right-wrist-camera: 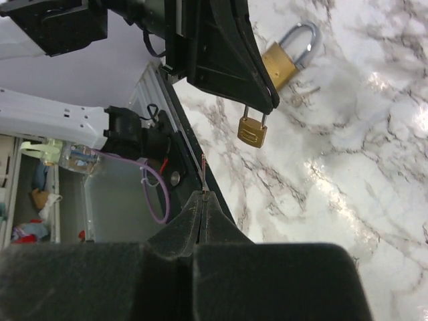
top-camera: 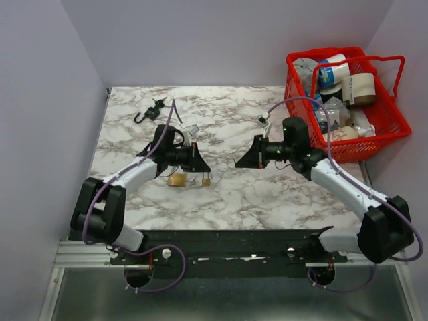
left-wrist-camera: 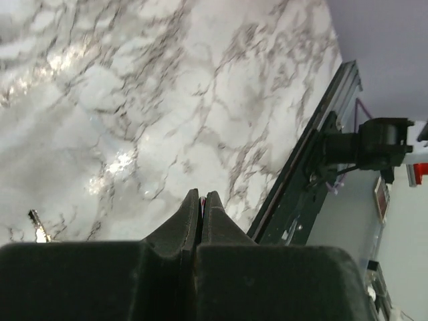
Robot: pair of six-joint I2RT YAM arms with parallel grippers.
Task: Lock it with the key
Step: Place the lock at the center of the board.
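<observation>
left gripper [right-wrist-camera: 265, 101]: fingers together, pinched on the shackle of the small brass padlock [right-wrist-camera: 253, 131], which hangs free above the table [top-camera: 267, 194].
right gripper [right-wrist-camera: 202, 198]: fingers pressed together with no gap. A thin reddish sliver stands at the tips; cannot tell what it is. Held off the table, tips facing the left gripper, near but apart.
reddish sliver [top-camera: 160, 103]: thin, held in the right gripper's fingertips, pointing toward the small padlock.
larger brass padlock [top-camera: 176, 179]: flat on the marble, close under the left gripper.
red basket [top-camera: 374, 128]: far right, packed with bottles and rolls.
</observation>
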